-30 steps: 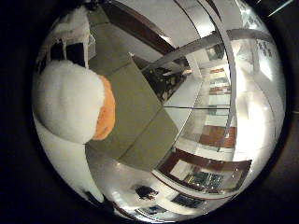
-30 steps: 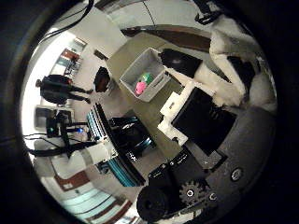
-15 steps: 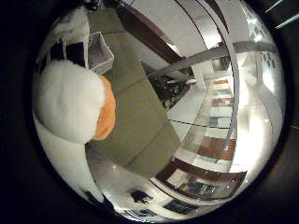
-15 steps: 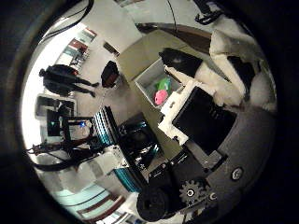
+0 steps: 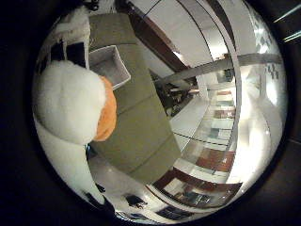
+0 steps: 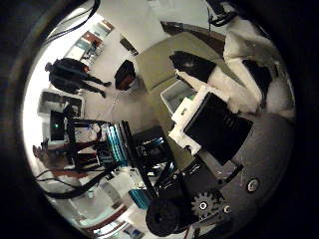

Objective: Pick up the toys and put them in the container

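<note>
I have a toy in the hand: a white, fuzzy thing with an orange part along one side, and it fills a large share of the little-finger view, so it sits right against the palm. I judge the fingers to be curled round it, white and black segments bending in close by the toy, though I cannot see every contact and the toy's long axis is not readable from so near. The landmark that matters is the container, a white open box on the olive table. In the little-finger view the container lies just past the toy's orange edge, the toy overlapping one of its corners, with bare table running on beyond it. In the thumb view part of the same container shows between the hand's black palm parts and a dark finger, and something pale green seems to lie inside it; I cannot say what. So the hand is up in the air, near the container but, as I read it, off to one side and not squarely above the opening. The coming move, I think, is a short carry toward the container's middle, then letting go. The risk is releasing early and clipping the near wall.
</note>
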### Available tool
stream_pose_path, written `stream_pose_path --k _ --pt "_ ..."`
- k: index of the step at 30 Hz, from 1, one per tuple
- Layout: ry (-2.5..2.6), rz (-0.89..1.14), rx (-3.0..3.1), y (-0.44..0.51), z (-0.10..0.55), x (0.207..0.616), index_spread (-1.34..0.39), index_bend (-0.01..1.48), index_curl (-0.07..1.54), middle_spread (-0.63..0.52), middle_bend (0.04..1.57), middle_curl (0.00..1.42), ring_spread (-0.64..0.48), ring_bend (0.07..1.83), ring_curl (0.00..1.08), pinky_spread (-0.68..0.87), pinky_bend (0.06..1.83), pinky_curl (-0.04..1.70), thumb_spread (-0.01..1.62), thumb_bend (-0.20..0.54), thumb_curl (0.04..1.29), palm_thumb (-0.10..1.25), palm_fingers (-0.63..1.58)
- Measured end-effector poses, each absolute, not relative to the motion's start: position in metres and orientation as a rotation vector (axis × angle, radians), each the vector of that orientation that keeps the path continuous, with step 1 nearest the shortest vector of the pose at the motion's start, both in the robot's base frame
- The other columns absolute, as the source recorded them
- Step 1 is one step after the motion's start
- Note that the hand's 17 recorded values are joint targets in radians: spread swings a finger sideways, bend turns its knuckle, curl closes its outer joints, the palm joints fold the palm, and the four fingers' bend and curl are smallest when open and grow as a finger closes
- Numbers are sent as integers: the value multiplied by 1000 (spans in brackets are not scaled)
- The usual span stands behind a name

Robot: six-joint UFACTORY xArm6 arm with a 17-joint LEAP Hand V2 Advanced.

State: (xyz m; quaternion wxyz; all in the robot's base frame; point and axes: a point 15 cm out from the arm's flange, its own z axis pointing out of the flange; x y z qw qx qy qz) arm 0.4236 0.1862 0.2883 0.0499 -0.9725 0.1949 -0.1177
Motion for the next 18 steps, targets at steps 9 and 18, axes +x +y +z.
stream_pose_path --k 9,18 --pt "518 -323 -2971 238 281 408 -227 1170 809 -140 1333 769 -255 1267 895 -210 1295 1025 1038 -20 454 890 1113" --pt "484 -291 -2987 270 268 406 -227 1170 809 -141 1338 773 -254 1268 894 -210 1295 1026 1037 -20 457 889 1113"
